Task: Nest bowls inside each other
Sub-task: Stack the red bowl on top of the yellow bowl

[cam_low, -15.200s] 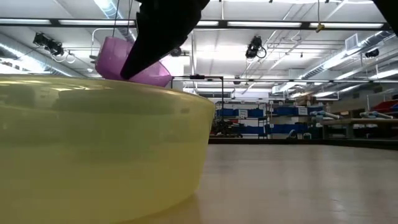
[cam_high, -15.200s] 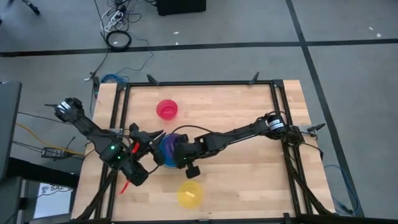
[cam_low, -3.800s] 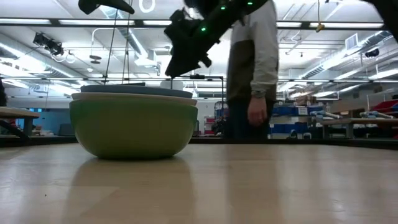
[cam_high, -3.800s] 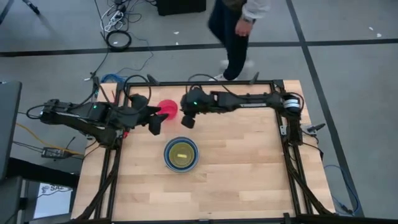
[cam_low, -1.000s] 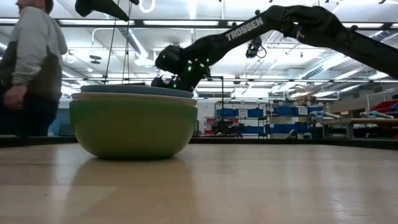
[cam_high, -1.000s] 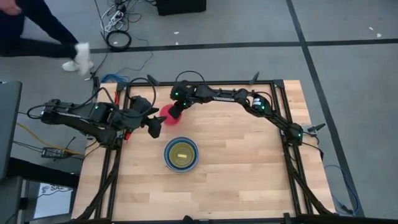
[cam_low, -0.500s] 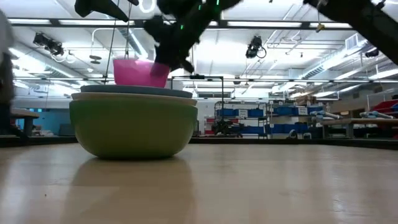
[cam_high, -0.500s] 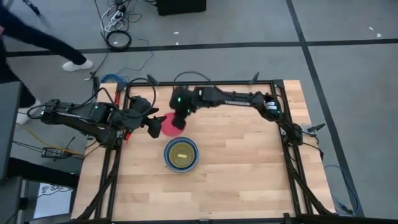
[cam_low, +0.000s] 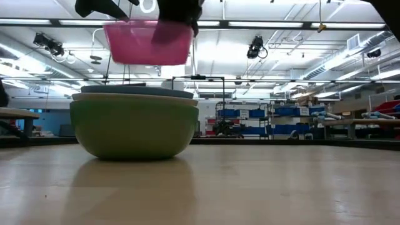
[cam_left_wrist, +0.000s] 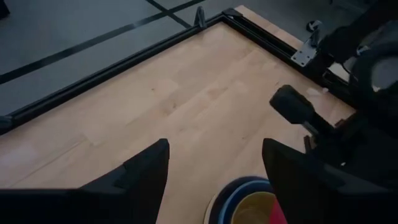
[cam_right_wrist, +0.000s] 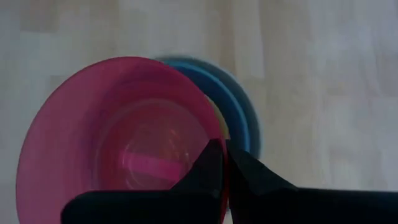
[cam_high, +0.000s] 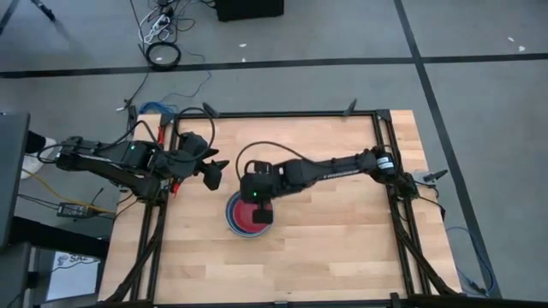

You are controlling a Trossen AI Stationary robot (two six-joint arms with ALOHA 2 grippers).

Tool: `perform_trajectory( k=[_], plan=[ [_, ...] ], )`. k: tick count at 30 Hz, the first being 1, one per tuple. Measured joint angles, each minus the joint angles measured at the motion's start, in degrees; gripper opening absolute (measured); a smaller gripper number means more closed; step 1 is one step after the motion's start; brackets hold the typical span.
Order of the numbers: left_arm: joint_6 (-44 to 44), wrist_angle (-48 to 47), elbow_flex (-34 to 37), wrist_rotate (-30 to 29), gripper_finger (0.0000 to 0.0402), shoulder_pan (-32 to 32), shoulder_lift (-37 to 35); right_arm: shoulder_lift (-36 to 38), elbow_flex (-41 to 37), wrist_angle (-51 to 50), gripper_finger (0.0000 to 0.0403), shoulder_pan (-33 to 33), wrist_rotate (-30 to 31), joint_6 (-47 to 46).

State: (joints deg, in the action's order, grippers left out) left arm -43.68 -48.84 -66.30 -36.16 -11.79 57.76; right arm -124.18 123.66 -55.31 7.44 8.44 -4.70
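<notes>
Pink bowl [cam_low: 148,42] pinched by closed right gripper [cam_high: 254,196], apparently centred above nested stack [cam_low: 134,123] for dropping in; left gripper [cam_high: 213,174] open, waiting nearby.

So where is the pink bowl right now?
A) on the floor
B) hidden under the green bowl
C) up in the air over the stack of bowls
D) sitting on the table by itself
C: the right claw holds the pink bowl by its rim, clear above the stack of bowls.
</notes>
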Motion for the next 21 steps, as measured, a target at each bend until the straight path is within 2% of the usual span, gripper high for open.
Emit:
perform_trajectory(
  k=[4, 12, 17, 21],
  plan=[
    [0.00, 0.02, 0.00, 0.05, 0.0266, -0.74, 0.00, -0.13, -2.79, 1.33, 0.0000, 0.86, 4.49, -0.21],
    [-0.35, 0.03, 0.00, 0.14, 0.0266, -2.35, 0.00, -0.22, -6.89, 4.37, 0.0012, -0.46, 2.93, -1.17],
    [-0.43, 0.04, 0.00, -0.11, 0.0266, -2.58, 0.21, -0.11, -7.75, 6.31, 0.0067, -0.57, -0.74, -1.10],
    [-0.39, 0.08, 0.00, -0.42, 0.0266, -2.58, 1.10, -0.23, -8.00, 7.39, 0.0123, -0.48, -1.14, -1.60]
  ],
)
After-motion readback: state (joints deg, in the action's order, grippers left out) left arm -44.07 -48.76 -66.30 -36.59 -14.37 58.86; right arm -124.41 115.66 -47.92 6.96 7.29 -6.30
